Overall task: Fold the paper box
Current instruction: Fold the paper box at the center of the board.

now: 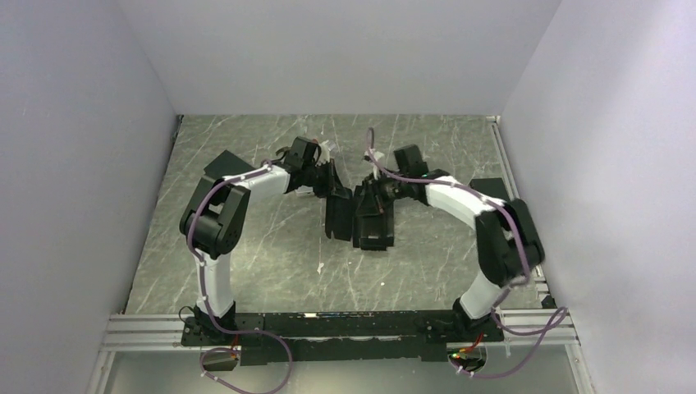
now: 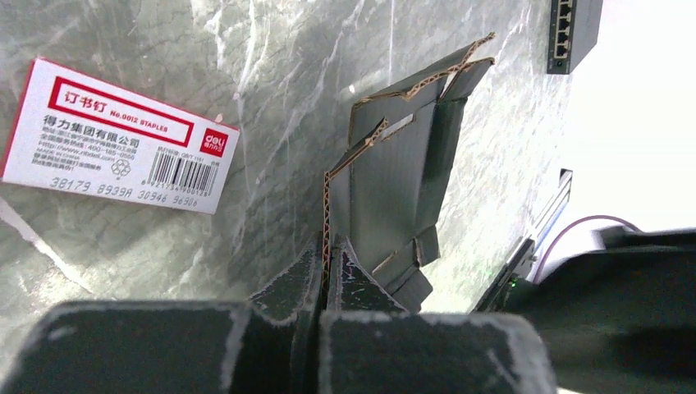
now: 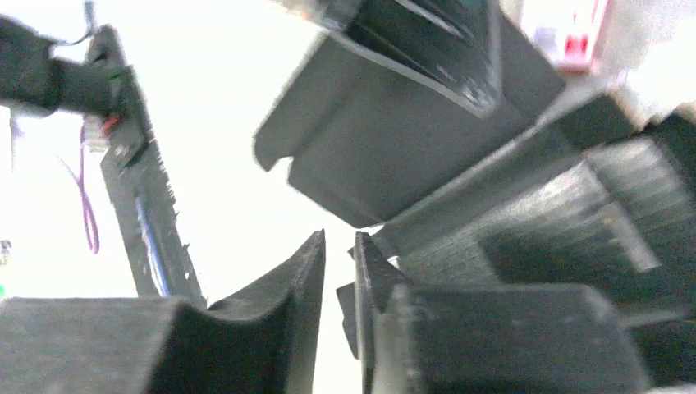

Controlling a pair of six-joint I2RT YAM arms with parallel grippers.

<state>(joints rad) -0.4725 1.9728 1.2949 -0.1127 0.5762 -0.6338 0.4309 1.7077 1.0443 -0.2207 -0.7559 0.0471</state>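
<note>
The paper box (image 1: 374, 223), matte black corrugated cardboard with creased panels and flaps, hangs above the middle of the table between both arms. My left gripper (image 1: 332, 190) is shut on one edge of it. In the left wrist view the fingertips (image 2: 305, 275) pinch the brown fluted edge, and the box (image 2: 402, 164) extends away with its side flaps folded up. My right gripper (image 3: 338, 246) stands slightly open with a narrow bright gap and nothing between its fingers. It is right beside the box panels (image 3: 394, 139), which fill the upper and right part of that view.
A white and red staples box (image 2: 123, 135) lies on the grey marbled table (image 1: 271, 263) under the left gripper. A grey device with ports (image 2: 574, 33) sits at the near right corner. An aluminium rail (image 1: 345, 322) runs along the near edge. White walls enclose three sides.
</note>
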